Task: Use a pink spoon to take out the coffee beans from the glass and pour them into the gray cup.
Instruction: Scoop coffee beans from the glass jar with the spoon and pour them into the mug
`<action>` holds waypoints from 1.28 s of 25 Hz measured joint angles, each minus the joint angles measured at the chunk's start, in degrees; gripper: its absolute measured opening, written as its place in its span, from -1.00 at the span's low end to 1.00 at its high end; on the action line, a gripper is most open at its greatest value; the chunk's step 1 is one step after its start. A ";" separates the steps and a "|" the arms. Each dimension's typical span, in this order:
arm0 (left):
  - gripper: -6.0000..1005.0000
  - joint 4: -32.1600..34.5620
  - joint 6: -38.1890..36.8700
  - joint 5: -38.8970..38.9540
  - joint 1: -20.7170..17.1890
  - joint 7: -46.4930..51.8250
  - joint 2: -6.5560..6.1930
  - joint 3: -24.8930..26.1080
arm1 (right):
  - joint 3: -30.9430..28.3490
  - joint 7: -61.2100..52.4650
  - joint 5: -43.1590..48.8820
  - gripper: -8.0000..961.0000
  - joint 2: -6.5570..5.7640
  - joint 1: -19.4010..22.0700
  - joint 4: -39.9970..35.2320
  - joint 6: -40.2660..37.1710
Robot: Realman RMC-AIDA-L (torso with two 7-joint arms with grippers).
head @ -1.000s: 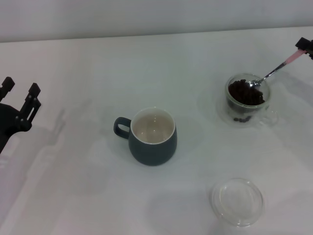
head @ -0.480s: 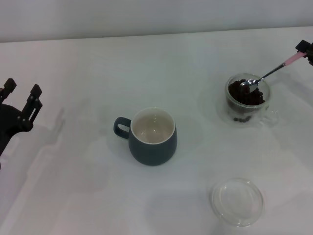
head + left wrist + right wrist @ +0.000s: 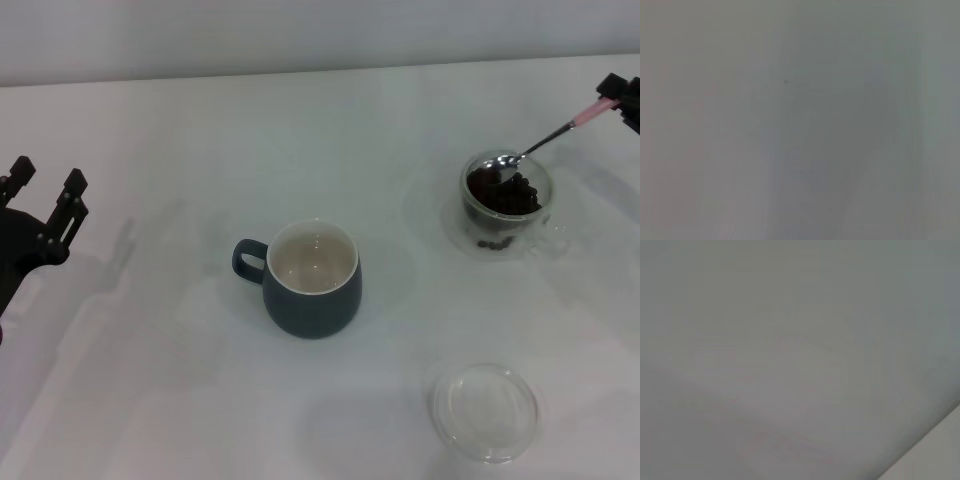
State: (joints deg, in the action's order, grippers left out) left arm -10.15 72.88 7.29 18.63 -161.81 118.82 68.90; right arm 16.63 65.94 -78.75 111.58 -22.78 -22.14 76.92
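Items before you on the white table (image 3: 200, 130): right gripper (image 3: 622, 98) at the far right edge, jaws closed on the pale pink handle of the silver-bowled pink spoon (image 3: 545, 142), its bowl at the rim of the clear double-walled glass (image 3: 505, 205) over the dark coffee beans (image 3: 503, 195). Rounded blue-gray cup (image 3: 308, 279), cream inside, stands mid-table, well apart. Flat clear glass dish (image 3: 485, 411) lies nearer you. Left gripper (image 3: 44, 185) hangs at the left edge, jaws open, holding nothing.
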 joint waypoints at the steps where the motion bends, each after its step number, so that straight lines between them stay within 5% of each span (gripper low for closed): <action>1: 0.18 0.01 -0.01 0.00 0.02 0.00 0.00 0.00 | 0.14 0.07 0.05 -0.66 0.13 -0.08 0.00 0.38; 32: 0.18 0.14 -0.70 -0.28 -0.60 0.00 0.18 -0.24 | 7.29 0.19 0.13 -0.66 3.69 -3.81 1.30 4.31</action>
State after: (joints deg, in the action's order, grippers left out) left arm -10.01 72.18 7.02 18.03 -161.81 119.01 68.67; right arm 23.92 66.14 -78.63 115.28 -26.59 -20.84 81.23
